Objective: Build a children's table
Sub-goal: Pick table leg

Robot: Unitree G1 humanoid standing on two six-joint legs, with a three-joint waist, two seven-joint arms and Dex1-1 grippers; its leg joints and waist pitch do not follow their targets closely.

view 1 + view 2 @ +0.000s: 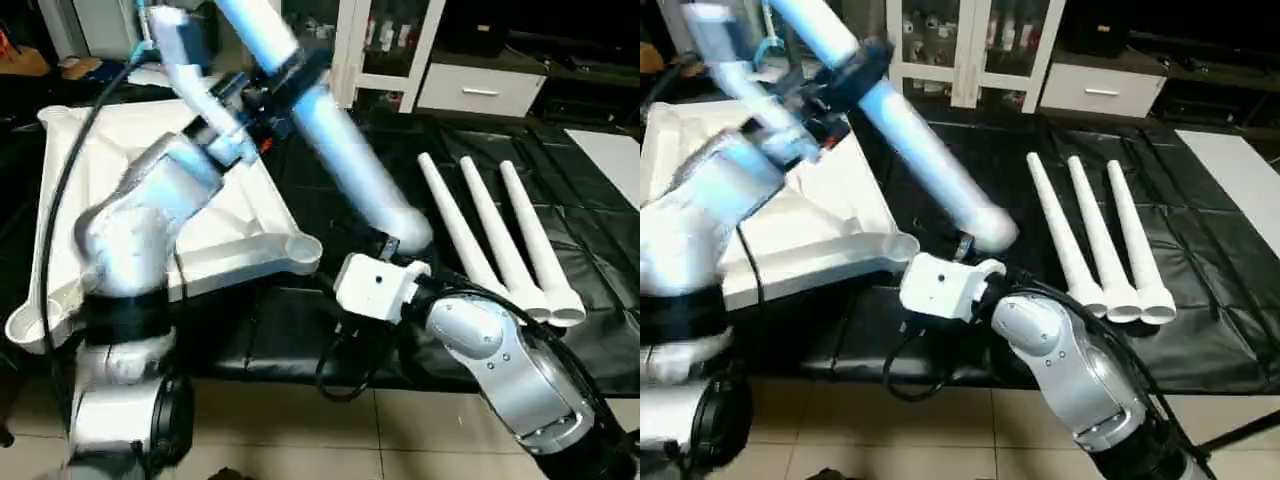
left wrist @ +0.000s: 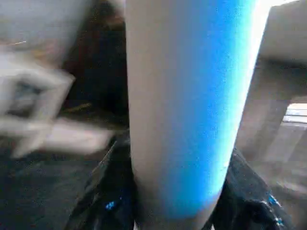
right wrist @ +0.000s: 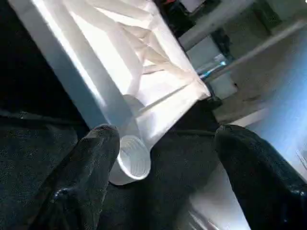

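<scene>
The children's table top (image 1: 250, 245) lies upside down on the left, ribs up, with a round corner socket (image 1: 303, 250) near the middle. My left gripper (image 1: 272, 88) is shut on one white leg (image 1: 345, 150), held in the air and slanting down toward the mat; in the left wrist view this leg (image 2: 187, 105) stands between the dark fingers (image 2: 103, 203). Its lower end hangs just above my right gripper (image 3: 163, 139), which is open; the socket (image 3: 132, 165) lies beyond its fingers. Three more legs (image 1: 490, 235) lie side by side on the right.
A black mat (image 1: 330, 340) covers the work surface, with its front edge above a tiled floor (image 1: 300, 430). White cabinets (image 1: 480, 85) stand behind. A white sheet (image 1: 612, 150) lies at the far right. Black cables hang off my arms.
</scene>
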